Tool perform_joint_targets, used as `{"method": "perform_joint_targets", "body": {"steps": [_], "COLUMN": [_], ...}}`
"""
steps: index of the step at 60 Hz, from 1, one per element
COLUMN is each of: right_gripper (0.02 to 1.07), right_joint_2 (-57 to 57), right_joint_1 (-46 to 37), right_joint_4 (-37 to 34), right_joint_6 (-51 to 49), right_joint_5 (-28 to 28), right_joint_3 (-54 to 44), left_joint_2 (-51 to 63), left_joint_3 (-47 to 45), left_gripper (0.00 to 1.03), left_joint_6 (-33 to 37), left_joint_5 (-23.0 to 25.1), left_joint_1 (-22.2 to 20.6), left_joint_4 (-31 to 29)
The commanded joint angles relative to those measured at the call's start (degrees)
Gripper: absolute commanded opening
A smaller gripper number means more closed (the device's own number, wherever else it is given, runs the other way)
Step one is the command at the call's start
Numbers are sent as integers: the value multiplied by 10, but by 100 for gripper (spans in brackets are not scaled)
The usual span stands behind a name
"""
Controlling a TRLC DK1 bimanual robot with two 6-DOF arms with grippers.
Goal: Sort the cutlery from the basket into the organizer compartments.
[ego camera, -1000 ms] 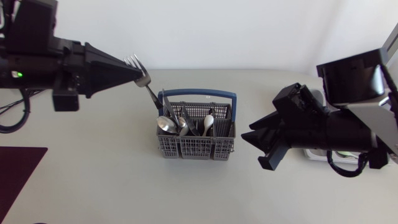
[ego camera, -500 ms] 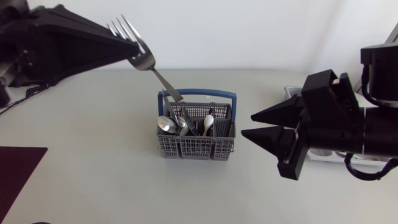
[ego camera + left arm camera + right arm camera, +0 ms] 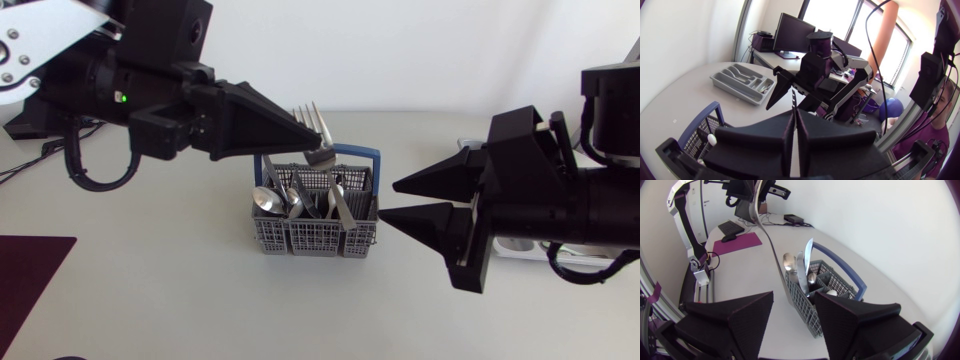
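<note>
While half a second ago the left gripper (image 3: 318,150) carried the fork (image 3: 312,120) high over the table's far left, it has since swung in. It now hangs just above the blue handle of the basket (image 3: 315,238), its fingers clenched on the fork's neck with the tines pointing up. The right gripper (image 3: 390,200) has edged closer to the basket's side, and its two fingers are spread wide with nothing between them. There is one basket, standing mid-table, and one fork lifted above it. Inside the basket I count three spoon bowls (image 3: 265,200) and two knife blades (image 3: 807,250). The dark handles crowd together, so there may be more. One grey organizer (image 3: 732,91) lies beyond the right arm, near the table's edge.
</note>
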Motion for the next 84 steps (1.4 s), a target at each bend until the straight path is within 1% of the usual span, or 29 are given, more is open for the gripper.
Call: {"method": "perform_joint_targets", "body": {"steps": [1, 10, 23, 41, 43, 48, 55, 66, 71, 77, 79, 81, 82, 84], "right_gripper": [63, 63, 63, 62, 59, 48, 35, 10, 8, 8, 8, 8, 8, 8], "right_joint_2": [9, 14, 24, 41, 43, 48, 48, 50, 57, 67, 70, 71, 71, 71], "right_joint_1": [7, 8, 18, 18, 18, 18, 19, 30, 34, 36, 36, 35, 35, 34], "right_joint_4": [12, 19, 30, 44, 46, 51, 50, 48, 40, 28, 25, 22, 21, 18], "right_joint_6": [-7, -9, -9, -11, -11, -11, -8, -8, -7, -7, -7, -7, -7, -5], "right_joint_5": [-14, -45, -46, -46, -46, -46, -47, -47, -47, -47, -44, -41, -41, -41], "right_joint_3": [-3, 1, 6, 13, 13, 16, 19, 19, 21, 25, 26, 26, 26, 27], "left_joint_2": [23, 62, 94, 99, 99, 99, 101, 101, 101, 101, 101, 101, 101, 101], "left_joint_3": [35, 58, 76, 71, 70, 68, 65, 60, 61, 65, 65, 67, 67, 68], "left_gripper": [3, 3, 3, 3, 3, 3, 3, 3, 3, 4, 7, 18, 21, 32], "left_joint_6": [-17, -19, -21, -22, -22, -21, -20, -16, -16, -19, -19, -19, -19, -20], "left_joint_5": [20, 27, 30, 30, 30, 30, 30, 36, 39, 39, 39, 39, 39, 39], "left_joint_1": [-15, -35, -49, -62, -63, -62, -58, -51, -46, -36, -31, -26, -25, -19], "left_joint_4": [3, 1, -4, -4, -4, -4, -4, -4, -4, 0, 1, 3, 4, 7]}}
